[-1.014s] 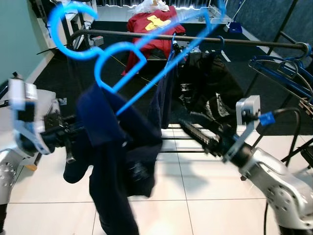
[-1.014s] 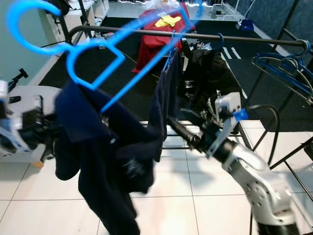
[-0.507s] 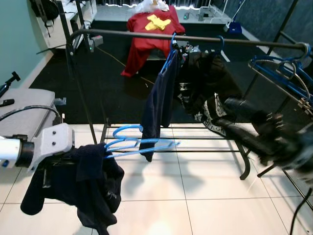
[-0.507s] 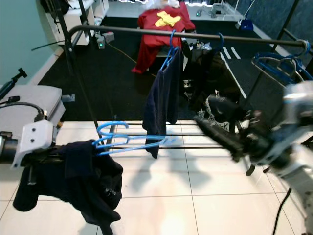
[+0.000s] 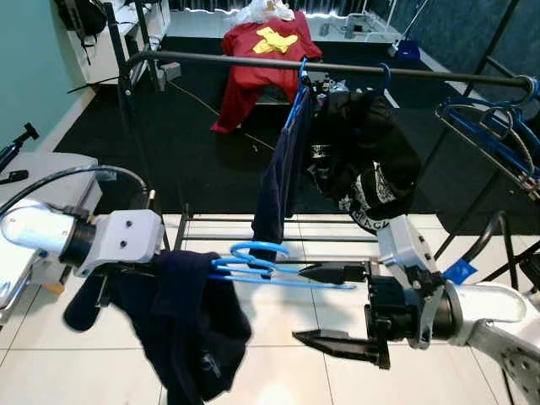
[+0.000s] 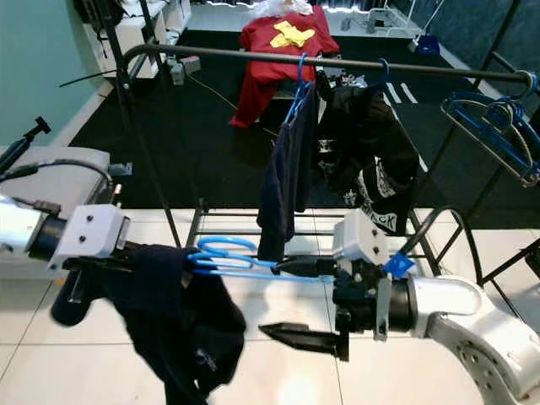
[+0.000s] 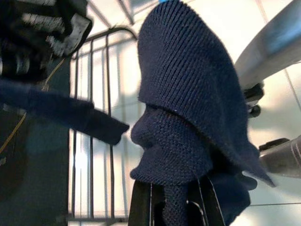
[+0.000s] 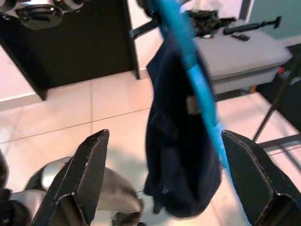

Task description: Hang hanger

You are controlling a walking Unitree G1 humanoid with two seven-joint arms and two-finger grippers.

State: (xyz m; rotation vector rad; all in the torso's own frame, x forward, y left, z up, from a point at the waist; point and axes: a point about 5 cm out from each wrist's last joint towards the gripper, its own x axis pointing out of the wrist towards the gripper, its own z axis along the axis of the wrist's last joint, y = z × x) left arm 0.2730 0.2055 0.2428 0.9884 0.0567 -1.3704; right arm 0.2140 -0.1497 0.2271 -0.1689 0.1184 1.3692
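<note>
A blue plastic hanger (image 5: 261,263) lies almost level, its hook (image 5: 257,251) pointing toward the rack. A dark navy garment (image 5: 194,325) droops from it. My left gripper (image 7: 174,209) is shut on the navy knit fabric (image 7: 183,108), low on the left, beside its grey wrist block (image 5: 126,240). My right gripper (image 5: 297,304) stands open at the hanger's right end, one finger level with the hanger bar and one below it. In the right wrist view, the hanger (image 8: 188,56) and garment (image 8: 181,141) lie between the spread fingers (image 8: 89,174).
A black clothes rack rail (image 5: 422,74) crosses the back, carrying a navy garment (image 5: 283,160) on a blue hanger and a black garment (image 5: 371,160). Spare blue hangers (image 5: 489,126) hang at the right. A red shirt (image 5: 261,46) lies behind, a grey box (image 5: 51,169) at left.
The hanger and garment came down from high in front of the rail to a low, level position. My right gripper swung in and now stands open around the hanger's end.
</note>
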